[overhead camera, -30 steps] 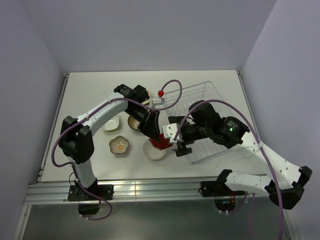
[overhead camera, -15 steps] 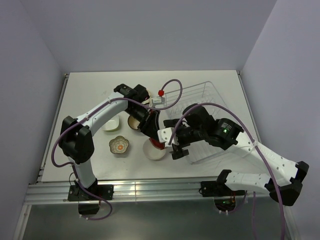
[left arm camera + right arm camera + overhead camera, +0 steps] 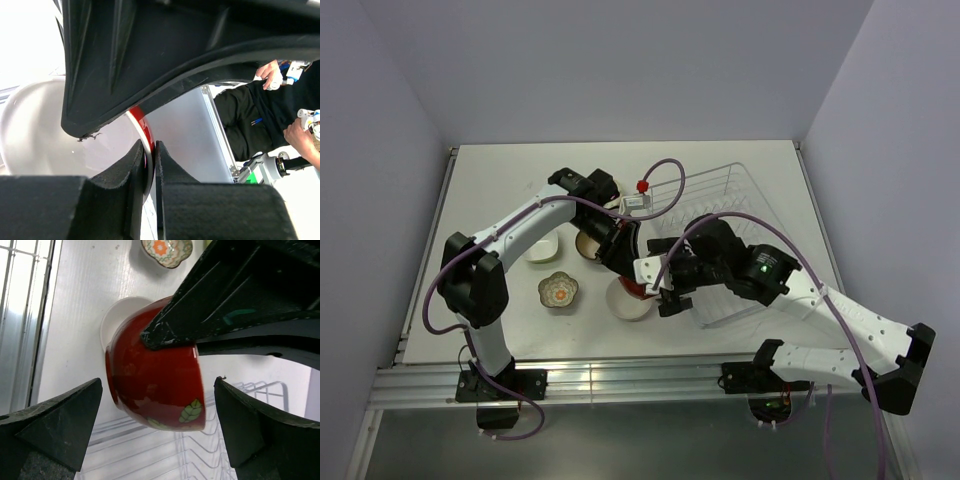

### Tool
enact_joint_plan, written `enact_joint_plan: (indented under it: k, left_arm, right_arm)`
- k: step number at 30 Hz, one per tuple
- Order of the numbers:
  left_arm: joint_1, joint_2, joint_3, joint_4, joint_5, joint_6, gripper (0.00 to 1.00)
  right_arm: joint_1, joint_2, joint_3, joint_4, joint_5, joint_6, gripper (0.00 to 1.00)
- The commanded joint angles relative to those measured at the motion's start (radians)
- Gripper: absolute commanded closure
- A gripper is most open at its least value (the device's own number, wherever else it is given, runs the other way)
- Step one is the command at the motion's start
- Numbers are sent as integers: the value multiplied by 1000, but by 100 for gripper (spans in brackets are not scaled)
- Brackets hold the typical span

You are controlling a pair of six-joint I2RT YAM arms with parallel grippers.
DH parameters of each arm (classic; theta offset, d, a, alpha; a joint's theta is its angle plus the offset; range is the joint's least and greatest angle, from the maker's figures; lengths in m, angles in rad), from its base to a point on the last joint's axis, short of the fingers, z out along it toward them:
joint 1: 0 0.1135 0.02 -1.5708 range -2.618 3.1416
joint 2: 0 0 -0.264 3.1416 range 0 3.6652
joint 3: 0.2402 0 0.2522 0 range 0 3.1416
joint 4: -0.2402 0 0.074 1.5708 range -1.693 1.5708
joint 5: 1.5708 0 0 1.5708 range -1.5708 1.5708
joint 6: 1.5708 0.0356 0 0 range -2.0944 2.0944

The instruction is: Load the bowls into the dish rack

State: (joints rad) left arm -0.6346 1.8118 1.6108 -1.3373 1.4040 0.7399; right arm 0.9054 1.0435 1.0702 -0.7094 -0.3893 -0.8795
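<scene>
Red bowl [image 3: 155, 375] partly behind left end effector [image 3: 150, 160]

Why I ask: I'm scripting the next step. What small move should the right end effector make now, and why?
Probably close the right end effector on the red bowl. Its fingers stand wide open on either side of the bowl, while the left end effector pinches the bowl's rim beside the dish rack. A second grip would let the left one release.

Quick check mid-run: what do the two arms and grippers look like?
Left arm and right arm: white links, black joint housings, a purple cable looping along each. A green light glows on one right-arm housing. Left gripper and right gripper: thick matte-black fingers.
</scene>
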Motion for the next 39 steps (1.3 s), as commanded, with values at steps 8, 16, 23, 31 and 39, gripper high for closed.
enact_joint_plan:
  k: [8, 16, 23, 31, 39]
  left_arm:
    - [-7, 1, 49, -33, 271, 23, 100]
    - [-5, 3, 54, -33, 283, 23, 100]
    - [-7, 1, 46, -33, 286, 26, 100]
    - [-5, -2, 43, -33, 283, 27, 99]
    - [-5, 3, 43, -33, 274, 32, 97]
  right_arm:
    - [7, -43, -36, 117, 36, -2, 1]
    - [18, -54, -62, 131, 56, -13, 2]
    - [32, -60, -79, 157, 87, -10, 8]
    - [36, -65, -88, 160, 95, -16, 31]
    - [36, -56, -67, 116, 70, -32, 60]
